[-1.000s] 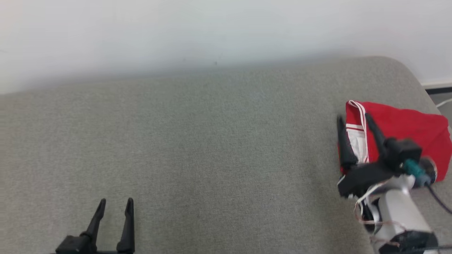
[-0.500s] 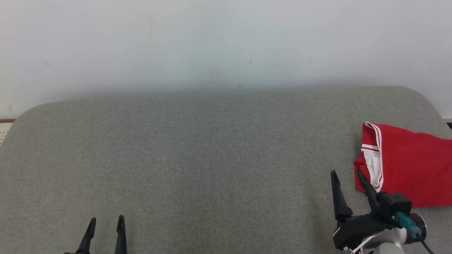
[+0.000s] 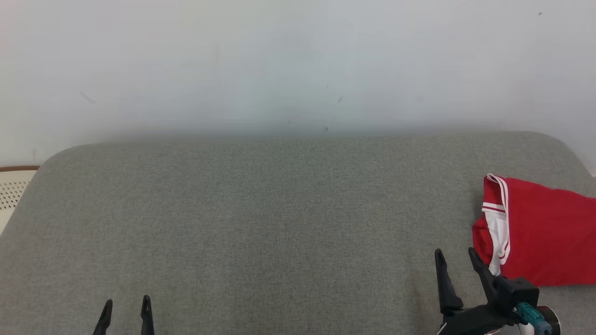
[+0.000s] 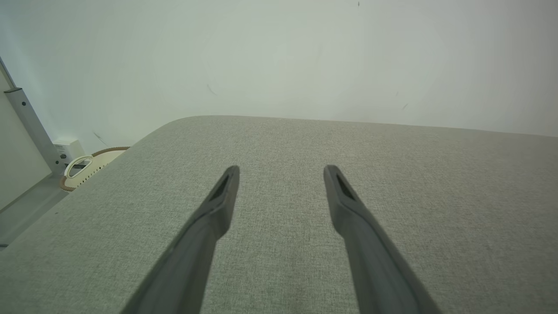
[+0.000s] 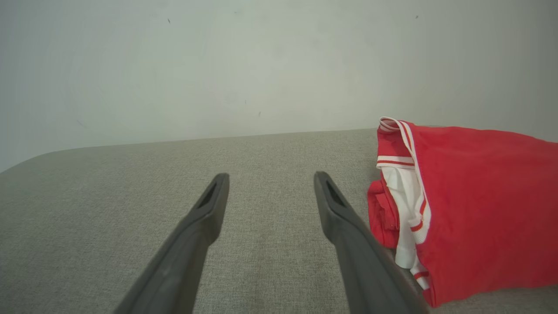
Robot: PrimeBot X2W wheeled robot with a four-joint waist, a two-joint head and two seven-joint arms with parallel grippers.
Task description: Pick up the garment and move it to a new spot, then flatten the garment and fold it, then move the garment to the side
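Right jaws have pulled back off the folded red, white-trimmed garment (image 3: 545, 232); both pairs gape empty.

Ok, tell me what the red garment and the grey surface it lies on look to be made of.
Red garment: looks like a smooth, matte knit, perhaps polyester sportswear; it folds softly, with white striped trim at the edge.
Grey surface: woven upholstery fabric, matte and slightly coarse; the wrist views show a fine criss-cross weave, and its corners are rounded, which suggests padding.
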